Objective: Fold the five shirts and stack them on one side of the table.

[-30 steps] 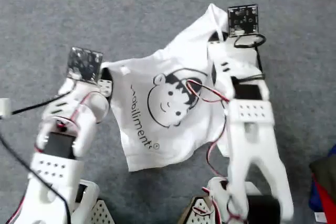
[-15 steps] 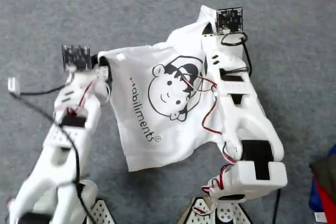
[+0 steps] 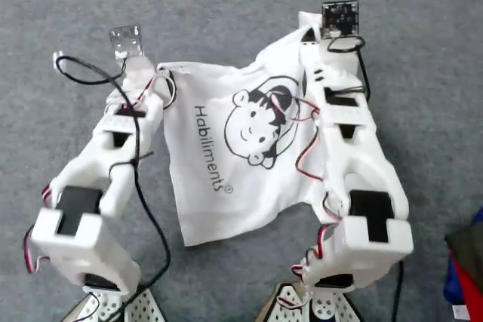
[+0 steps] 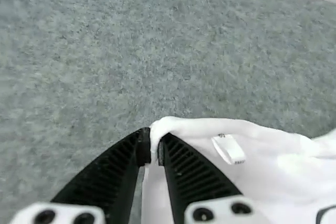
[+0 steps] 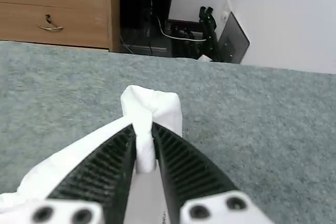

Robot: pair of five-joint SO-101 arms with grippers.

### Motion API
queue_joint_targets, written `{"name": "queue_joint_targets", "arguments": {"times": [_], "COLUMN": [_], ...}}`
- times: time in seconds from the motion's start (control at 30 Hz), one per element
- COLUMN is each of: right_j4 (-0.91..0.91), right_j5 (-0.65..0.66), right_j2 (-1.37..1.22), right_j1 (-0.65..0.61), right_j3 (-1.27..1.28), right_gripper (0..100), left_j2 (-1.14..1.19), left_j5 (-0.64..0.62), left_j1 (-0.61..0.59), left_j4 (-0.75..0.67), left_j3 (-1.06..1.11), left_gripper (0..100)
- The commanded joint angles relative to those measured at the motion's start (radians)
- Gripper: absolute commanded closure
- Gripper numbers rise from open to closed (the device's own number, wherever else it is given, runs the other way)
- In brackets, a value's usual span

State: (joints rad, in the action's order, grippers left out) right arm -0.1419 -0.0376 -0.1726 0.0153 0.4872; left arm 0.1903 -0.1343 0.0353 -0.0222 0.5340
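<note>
A white shirt point(image 3: 241, 156) with a cartoon face and a line of lettering printed on it lies on the grey tabletop point(image 3: 423, 111), stretched between the two arms roughly in the middle. The left gripper point(image 4: 151, 153) is closed tight on the shirt's far left corner, its black ribbed fingers point(image 4: 118, 169) pinching a small fold of the white fabric. A little sewn label point(image 4: 228, 148) sits on the cloth just beside that pinch. The right gripper point(image 5: 144, 150) is clamped on the shirt's far right part, with a bunched tuft of fabric standing up out of the tips of its fingers point(image 5: 176, 163). Between the two grips the far edge of the shirt runs fairly taut and the printed side faces up. The near part lies looser on the tabletop, with wrinkles and an uneven edge close to the bases of the arms. The right arm lies over the right side of the shirt and covers part of it. The left arm runs along the shirt's left edge. At the right edge of the tabletop, well apart from the shirt, sits a heap of dark, red and blue cloth point(image 3: 464, 262). Beyond the tabletop stands a wooden drawer unit point(image 5: 52, 9).
</note>
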Motion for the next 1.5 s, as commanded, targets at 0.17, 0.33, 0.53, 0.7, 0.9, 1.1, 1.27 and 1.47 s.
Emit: {"name": "queue_joint_targets", "arguments": {"times": [0.17,0.33,0.53,0.7,0.9,1.1,1.27,1.47], "right_j4": [0.015,0.23,0.643,1.063,1.413,1.602,1.702,1.718], "right_j5": [-0.002,-0.002,-0.008,-0.002,0.017,0.273,0.614,1.023], "right_j2": [-0.168,-0.142,-0.084,-0.142,-0.426,-0.756,-0.94,-1.0], "right_j1": [0.035,0.015,0.018,0.008,-0.047,-0.067,-0.07,-0.048], "right_j3": [-0.202,-0.257,-0.472,-0.816,-1.331,-1.848,-2.086,-2.149], "right_gripper": [96.7,73.2,72.3,82.4,82.9,83.9,84.7,84.7], "left_j2": [0.136,0.142,0.15,0.15,0.15,0.153,0.173,0.179], "left_j5": [-0.155,-0.247,-0.255,-0.252,-0.25,-0.249,-0.247,-0.247], "left_j1": [-0.055,-0.061,-0.005,0.002,-0.014,-0.031,-0.035,-0.054], "left_j4": [0.141,0.204,0.262,0.267,0.269,0.269,0.262,0.264], "left_j3": [-0.302,-0.362,-0.397,-0.4,-0.396,-0.39,-0.373,-0.387], "left_gripper": [98,98,98,98,98,98,98,98]}}
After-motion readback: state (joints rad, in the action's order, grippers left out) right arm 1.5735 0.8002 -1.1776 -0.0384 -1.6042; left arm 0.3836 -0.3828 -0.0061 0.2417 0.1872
